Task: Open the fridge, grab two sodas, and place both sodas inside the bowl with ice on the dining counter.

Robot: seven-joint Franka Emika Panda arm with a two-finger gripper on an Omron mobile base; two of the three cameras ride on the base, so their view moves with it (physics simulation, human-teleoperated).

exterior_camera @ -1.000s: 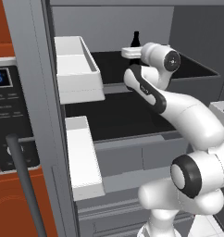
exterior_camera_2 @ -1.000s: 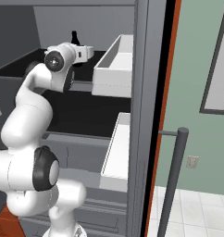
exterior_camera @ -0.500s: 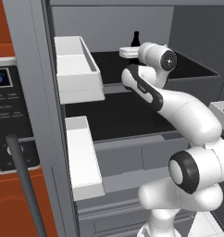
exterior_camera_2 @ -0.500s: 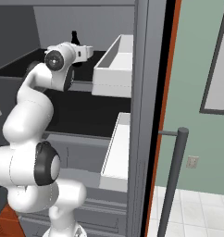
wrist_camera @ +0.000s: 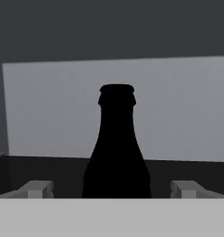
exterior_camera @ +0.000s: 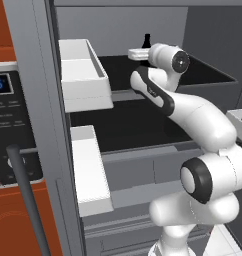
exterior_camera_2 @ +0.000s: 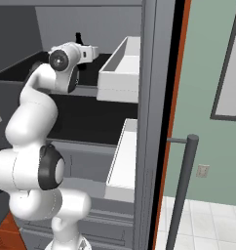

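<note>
On the upper fridge shelf (exterior_camera: 203, 75): soda bottle (wrist_camera: 116, 148), upright.
Gripper (wrist_camera: 112, 189): fingers spread apart, one either side of bottle, not clamped.

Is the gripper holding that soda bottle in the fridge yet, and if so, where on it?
Nothing is held. The gripper is open, its fingertips either side of the soda bottle, apart from it.

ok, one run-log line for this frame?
phase: reach for soda | fridge: open | gripper: open, fingers either side of soda bottle, not closed | bottle: upright on black shelf
</note>
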